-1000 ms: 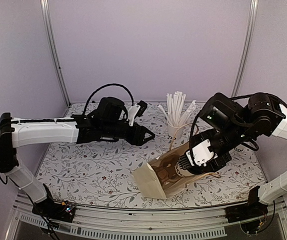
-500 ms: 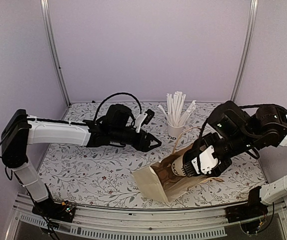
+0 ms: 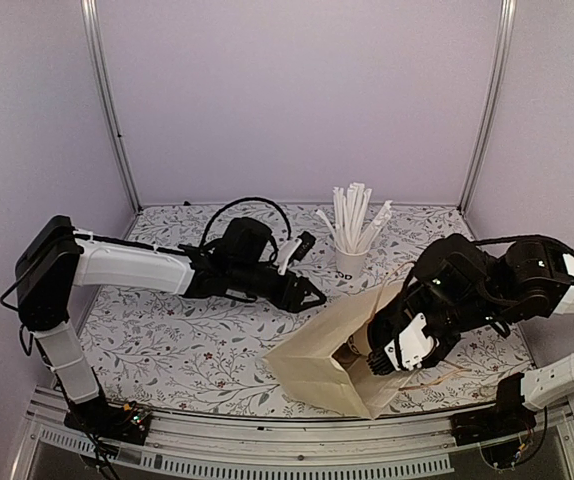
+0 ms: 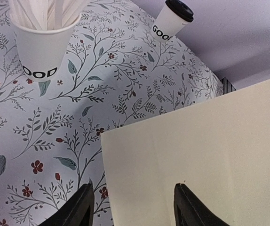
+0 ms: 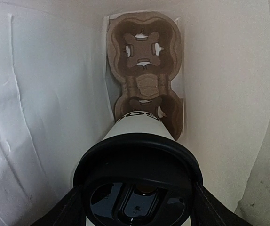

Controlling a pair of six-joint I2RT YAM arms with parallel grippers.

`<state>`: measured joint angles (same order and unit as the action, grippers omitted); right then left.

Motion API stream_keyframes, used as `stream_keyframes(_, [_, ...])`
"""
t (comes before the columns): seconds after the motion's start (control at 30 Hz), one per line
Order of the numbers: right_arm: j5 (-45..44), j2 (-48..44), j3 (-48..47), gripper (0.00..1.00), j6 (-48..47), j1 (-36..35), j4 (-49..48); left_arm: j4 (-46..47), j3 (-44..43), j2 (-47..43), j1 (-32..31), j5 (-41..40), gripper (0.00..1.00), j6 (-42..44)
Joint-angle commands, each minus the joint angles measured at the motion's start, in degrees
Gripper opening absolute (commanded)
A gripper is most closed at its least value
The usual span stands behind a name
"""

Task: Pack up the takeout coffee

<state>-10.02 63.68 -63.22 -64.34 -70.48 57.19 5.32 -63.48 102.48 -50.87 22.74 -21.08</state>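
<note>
The takeout coffee (image 5: pixel 137 188), a white cup with a black lid and dark lettering, is held in my right gripper (image 5: pixel 137 209), which is shut on its lid end. It is inside the tan paper bag (image 3: pixel 317 350), pointing bottom first at a brown cardboard cup carrier (image 5: pixel 144 70) on the bag's floor. In the top view my right gripper (image 3: pixel 372 352) reaches into the bag's mouth. My left gripper (image 3: pixel 312 295) is open and empty, hovering just left of the bag's raised side (image 4: pixel 210 155). Its fingertips (image 4: pixel 85 202) straddle the bag's edge without touching it.
A white cup full of long white straws (image 3: pixel 350 250) stands behind the bag and also shows in the left wrist view (image 4: pixel 41 47). A second lidded white cup (image 4: pixel 172 21) stands farther back on the floral tabletop (image 3: pixel 167 330).
The bag has been tipped up from lying low to standing higher. My right gripper has moved nearer and lower with the cup inside it. My left gripper has moved right, toward the bag.
</note>
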Motion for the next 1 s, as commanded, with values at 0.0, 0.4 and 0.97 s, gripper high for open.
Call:
stream_keyframes(0.0, [-4.4,-1.2,1.7,0.45,-0.7,-0.6,-5.5,1.3,-1.6,1.0,0.5,1.4,0.60,-0.1])
stream_keyframes(0.4, [-7.8,3.0,1.3,0.46,2.5,-0.7,-9.8,1.8,-2.0,3.1,1.1,2.8,0.59,-0.5])
stream_keyframes(0.97, [-9.4,10.5,-1.2,0.45,7.8,-0.9,-10.0,3.1,-1.5,6.4,3.5,7.3,0.60,1.7])
